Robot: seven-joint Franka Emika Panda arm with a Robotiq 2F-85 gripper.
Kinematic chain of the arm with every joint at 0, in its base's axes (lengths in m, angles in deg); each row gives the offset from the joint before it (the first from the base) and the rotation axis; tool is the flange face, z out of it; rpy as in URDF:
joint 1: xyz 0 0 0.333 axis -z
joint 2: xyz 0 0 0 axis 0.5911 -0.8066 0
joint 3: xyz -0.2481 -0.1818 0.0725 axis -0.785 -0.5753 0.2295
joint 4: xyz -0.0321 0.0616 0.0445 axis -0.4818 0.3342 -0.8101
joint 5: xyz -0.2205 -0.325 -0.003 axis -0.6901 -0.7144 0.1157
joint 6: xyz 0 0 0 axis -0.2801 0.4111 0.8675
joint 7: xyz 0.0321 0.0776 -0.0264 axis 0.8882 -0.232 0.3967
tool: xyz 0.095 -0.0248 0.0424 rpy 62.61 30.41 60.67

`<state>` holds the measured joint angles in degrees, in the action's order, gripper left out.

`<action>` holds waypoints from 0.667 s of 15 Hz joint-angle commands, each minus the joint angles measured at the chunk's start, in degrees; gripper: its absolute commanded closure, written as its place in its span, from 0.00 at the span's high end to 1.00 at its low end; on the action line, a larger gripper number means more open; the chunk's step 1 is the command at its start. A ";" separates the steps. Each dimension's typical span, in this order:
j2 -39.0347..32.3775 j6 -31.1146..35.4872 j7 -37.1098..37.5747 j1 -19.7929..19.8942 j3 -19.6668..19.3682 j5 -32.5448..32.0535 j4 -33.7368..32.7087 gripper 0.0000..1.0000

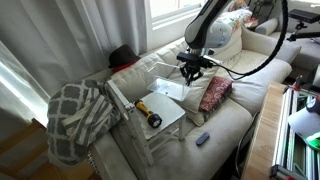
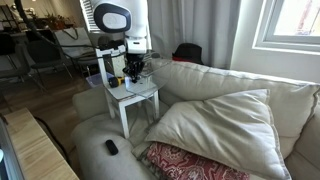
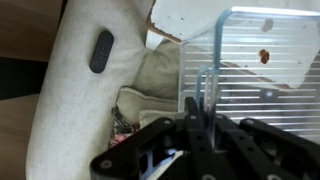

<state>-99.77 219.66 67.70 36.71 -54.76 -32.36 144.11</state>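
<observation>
At the left of an exterior view, a grey and white checked blanket (image 1: 75,115) hangs over the arm of the sofa (image 1: 235,120). Next comes a small white chair (image 1: 172,112) that stands on the sofa seat. 1 yellow and black flashlight (image 1: 148,114) lies flat on the chair's seat, near its left edge and close to the front corner. The gripper (image 1: 193,70) hangs in the air over the far right corner of the chair's seat. The flashlight is well apart from it, lower down and off to the left (the gripper does not touch it). In the wrist view the 2 fingers (image 3: 196,105) look almost closed, and I can see the wall of a clear plastic box held between them. To the right of the chair a red patterned pillow (image 1: 214,93) lies on the sofa seat, just beside the right edge of the chair's seat. In front of that pillow a small dark remote (image 1: 203,138) lies on the seat cushion. In an exterior view a big cream pillow (image 2: 220,125) leans on the sofa back, to the right of the chair.
</observation>
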 commanded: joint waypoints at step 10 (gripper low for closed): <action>0.61 1.11 5.82 -3.24 -0.09 0.81 1.14 0.01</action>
<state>-100.56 219.71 70.38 35.43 -54.93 -32.36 144.09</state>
